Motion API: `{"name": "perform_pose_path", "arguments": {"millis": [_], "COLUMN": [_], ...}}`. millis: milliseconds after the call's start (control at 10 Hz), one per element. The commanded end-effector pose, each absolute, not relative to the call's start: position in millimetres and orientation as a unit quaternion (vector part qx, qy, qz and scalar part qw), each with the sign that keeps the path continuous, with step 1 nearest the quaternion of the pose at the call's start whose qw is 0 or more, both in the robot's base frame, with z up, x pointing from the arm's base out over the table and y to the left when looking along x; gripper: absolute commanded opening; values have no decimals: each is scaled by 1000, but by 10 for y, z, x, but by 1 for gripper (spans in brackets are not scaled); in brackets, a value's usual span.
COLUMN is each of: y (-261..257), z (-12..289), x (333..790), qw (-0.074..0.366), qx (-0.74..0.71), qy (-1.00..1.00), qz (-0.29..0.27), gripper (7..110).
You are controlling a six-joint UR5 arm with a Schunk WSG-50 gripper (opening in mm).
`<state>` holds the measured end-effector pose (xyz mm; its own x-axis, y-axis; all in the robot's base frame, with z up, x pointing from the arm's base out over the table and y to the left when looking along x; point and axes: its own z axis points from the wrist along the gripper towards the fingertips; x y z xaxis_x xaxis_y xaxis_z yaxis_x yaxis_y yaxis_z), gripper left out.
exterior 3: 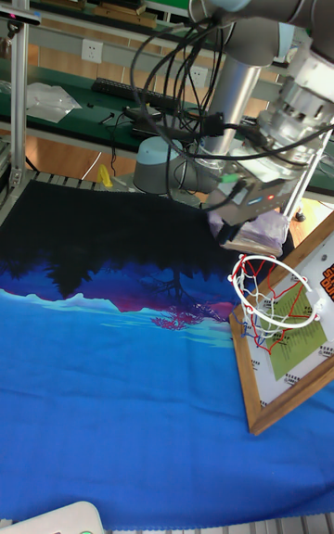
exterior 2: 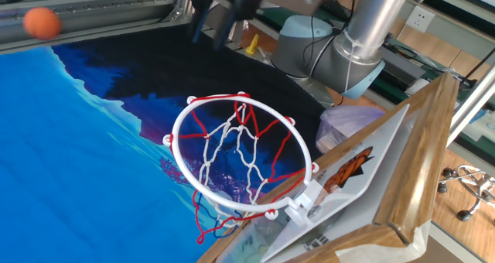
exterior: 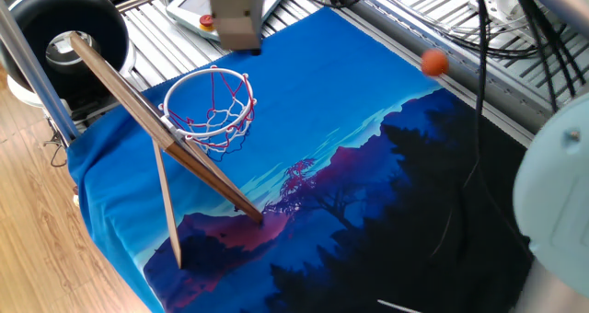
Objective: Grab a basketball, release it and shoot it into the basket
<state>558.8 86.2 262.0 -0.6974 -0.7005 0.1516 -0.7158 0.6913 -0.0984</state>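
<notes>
The basketball point(exterior: 434, 63) is a small orange ball, slightly blurred, at the far edge of the blue cloth next to the metal rails, well away from the basket. In the other fixed view the basketball point(exterior 2: 41, 23) is at the upper left. The basket point(exterior: 210, 106) has a white ring, a red-and-white net and a slanted wooden backboard point(exterior: 129, 101). Nothing is in its net point(exterior 2: 236, 158). My gripper point(exterior 2: 216, 19) hangs above and behind the ring, open, with nothing between its dark fingers. The tall fixed view shows the gripper point(exterior 3: 223, 223) just above the ring point(exterior 3: 274, 298); the ball is out of that view.
A big black round tub point(exterior: 64, 28) stands behind the backboard. A small red button point(exterior: 208, 20) sits on a white panel beyond the cloth. Metal rails point(exterior: 515, 37) and hanging cables point(exterior: 479, 92) border the far side. The robot's base point(exterior 2: 309, 46) stands past the hoop.
</notes>
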Motion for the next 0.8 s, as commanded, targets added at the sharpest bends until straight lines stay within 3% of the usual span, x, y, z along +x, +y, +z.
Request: {"name": "perform_pose_path", "arguments": {"millis": [0, 100, 300, 700], "y": [755, 816, 772, 1050], "z": [2479, 2372, 2167, 1911], "x": [5432, 5251, 5009, 5181], "qw": [38, 30, 23, -38], "qx": [368, 330, 263, 213], "qy": [-928, -943, -964, -976], "qz": [51, 25, 32, 13], "gripper": [7, 7, 7, 7]}}
